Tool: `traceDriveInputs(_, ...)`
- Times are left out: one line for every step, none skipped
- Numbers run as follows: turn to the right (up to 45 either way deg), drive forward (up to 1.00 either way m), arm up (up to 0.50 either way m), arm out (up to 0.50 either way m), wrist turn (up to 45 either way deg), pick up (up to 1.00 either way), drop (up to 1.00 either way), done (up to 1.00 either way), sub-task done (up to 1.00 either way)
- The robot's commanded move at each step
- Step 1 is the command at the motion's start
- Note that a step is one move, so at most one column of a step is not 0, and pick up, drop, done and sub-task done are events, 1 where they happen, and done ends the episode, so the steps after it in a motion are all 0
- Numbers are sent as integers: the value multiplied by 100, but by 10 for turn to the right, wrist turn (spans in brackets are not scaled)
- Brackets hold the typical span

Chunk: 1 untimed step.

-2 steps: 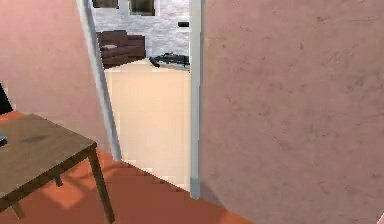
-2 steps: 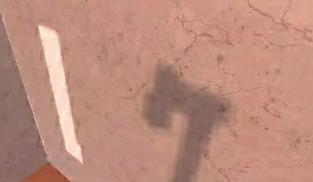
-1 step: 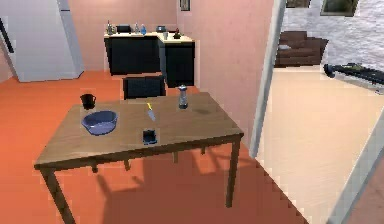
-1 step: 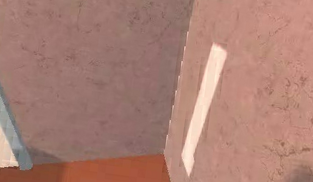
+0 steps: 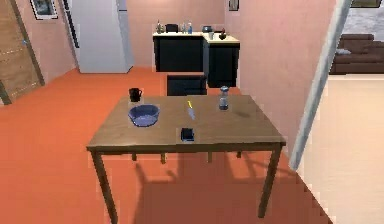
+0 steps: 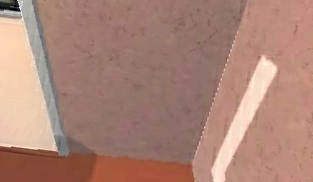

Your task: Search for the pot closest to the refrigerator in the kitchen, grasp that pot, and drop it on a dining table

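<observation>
In the forward view, on an orange-red floor [image 5: 50, 130] between pink walls: far left a brown wooden door [image 5: 12, 50], then a tall white refrigerator [image 5: 100, 35], then a black, pale-topped kitchen bench [image 5: 185, 52] bearing small dark shapes [image 5: 207, 30], too small to tell the pot among them. Nearer, a brown wooden dining bench [image 5: 235, 128] carrying a black mug [image 5: 135, 95], round blue bowl [image 5: 144, 116], flat dark slab [image 5: 187, 134] and grey shaker [image 5: 223, 100]. Far right, a brown sofa [image 5: 360, 55]. In the arm side view, a pink plaster wall [image 6: 137, 66]. Cannot tell the claw's state.

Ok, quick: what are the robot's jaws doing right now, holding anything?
Jaws: cannot be told from these pictures.
</observation>
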Motion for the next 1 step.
traceDriveInputs(0,15,0,0,0,0,0,0,0)
